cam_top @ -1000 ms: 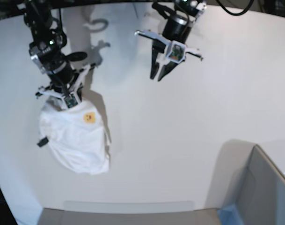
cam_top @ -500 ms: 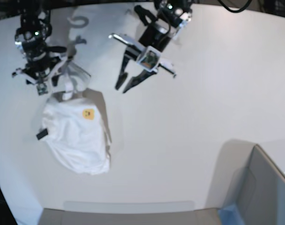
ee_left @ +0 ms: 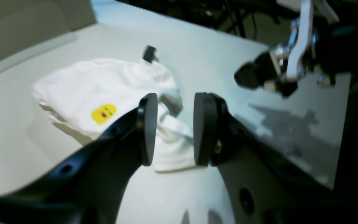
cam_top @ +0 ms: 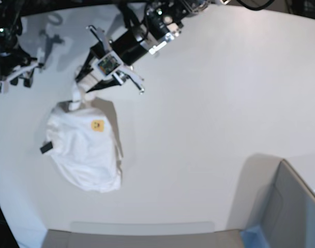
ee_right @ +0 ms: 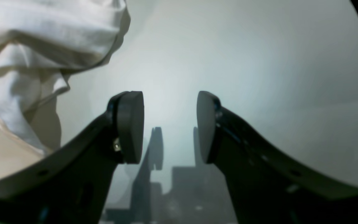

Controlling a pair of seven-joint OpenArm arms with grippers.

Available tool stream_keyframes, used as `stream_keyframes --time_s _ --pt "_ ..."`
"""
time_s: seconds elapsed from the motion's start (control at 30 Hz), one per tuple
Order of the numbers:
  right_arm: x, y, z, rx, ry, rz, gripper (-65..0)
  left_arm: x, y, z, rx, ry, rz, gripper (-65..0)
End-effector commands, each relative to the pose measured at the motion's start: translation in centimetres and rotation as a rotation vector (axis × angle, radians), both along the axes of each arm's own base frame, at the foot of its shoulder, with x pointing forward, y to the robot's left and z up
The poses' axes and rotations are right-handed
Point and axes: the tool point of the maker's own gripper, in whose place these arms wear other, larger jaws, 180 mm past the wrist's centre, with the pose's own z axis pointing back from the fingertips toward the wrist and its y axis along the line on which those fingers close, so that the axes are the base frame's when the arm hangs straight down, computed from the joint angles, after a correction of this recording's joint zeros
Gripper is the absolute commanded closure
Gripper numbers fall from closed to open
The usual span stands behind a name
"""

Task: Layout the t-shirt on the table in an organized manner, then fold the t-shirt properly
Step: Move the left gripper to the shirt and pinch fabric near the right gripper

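T-shirt [cam_top: 84, 150] count is one: a white, bunched heap lying on the table [cam_top: 209, 103] at about 9 o'clock in the base view, with one narrow strip of cloth sticking out toward 12 o'clock. Largest of all is the single table, a smooth, plain white top with a curved far edge; dark room lies beyond that edge and its details cannot be made out. At 5 o'clock one grey box [cam_top: 289, 206] with a blue edge stands on the table, well apart from the shirt. Two arms reach in from 12 o'clock. One left end effector [cam_top: 87, 82] hangs just over the protruding strip; the left wrist view shows its two pads standing apart with cloth seen between them, and whether they touch the cloth cannot be told. One right end effector [cam_top: 12, 77] sits at 10 o'clock, near the table's edge and apart from the shirt; the right wrist view shows its two pads spread wide with only bare table between them, released and empty. On the shirt there is one small orange-yellow tag [cam_top: 98, 125] on the upper side, bearing marks too small to read, and one small black label [cam_top: 46, 148] at its 9 o'clock edge, with no legible writing.
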Motion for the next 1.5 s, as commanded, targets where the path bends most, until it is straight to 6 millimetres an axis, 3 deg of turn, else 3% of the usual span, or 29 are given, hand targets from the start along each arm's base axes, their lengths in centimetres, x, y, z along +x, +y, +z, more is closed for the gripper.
stream_keyframes --time_s 0.0,0.1,0.23,0.5,0.7,0.77,0.93,1.0,1.07,1.23,1.37,1.47 --pt "0.1 -0.9 0.8 -0.030 -0.023 -0.009 -27.7 0.1 -0.8 1.2 -0.037 -0.027 -0.008 -23.5" --pt "-0.3 -1.5 0.3 -0.029 -0.009 -0.026 -27.7 0.0 -1.8 -0.1 0.002 -0.025 -0.038 -30.3" --pt "-0.5 -1.5 -0.2 -0.021 0.003 -0.032 -27.7 0.8 -2.1 -2.5 0.065 -0.011 -0.015 -33.3" --pt "-1.4 -0.8 -1.3 0.012 0.025 -0.050 -27.7 4.5 0.5 -2.6 0.049 -0.006 0.264 -41.7" --pt "-1.0 -0.5 -1.0 0.021 0.005 -0.047 -27.7 4.5 0.7 -3.3 0.031 0.070 0.278 -41.7" --pt "0.3 0.4 -0.8 0.034 -0.017 -0.021 -27.7 4.4 0.7 -3.5 0.023 0.089 0.275 -40.7" --pt "2.4 5.5 -1.2 0.090 -0.029 0.114 -27.7 3.9 1.4 -4.4 0.041 0.109 0.279 -38.5" --pt "2.9 6.3 -0.8 0.095 -0.044 0.132 -27.7 3.7 1.4 -4.1 0.031 0.111 0.279 -38.4" --pt "3.2 6.3 -0.7 0.107 -0.058 0.106 -27.7 3.7 1.3 -3.0 0.005 0.100 0.275 -38.4" --pt "2.5 1.6 0.4 0.026 -0.093 -0.062 -27.7 3.4 1.0 -2.4 -0.005 0.099 0.258 -38.4" --pt "3.1 2.7 0.5 0.032 -0.096 0.028 -27.7 3.4 1.3 -3.1 0.023 0.126 0.262 -38.4" --pt "5.2 3.7 -0.5 0.082 -0.098 0.051 -27.7 3.3 1.3 -3.1 0.020 0.129 0.265 -38.4"
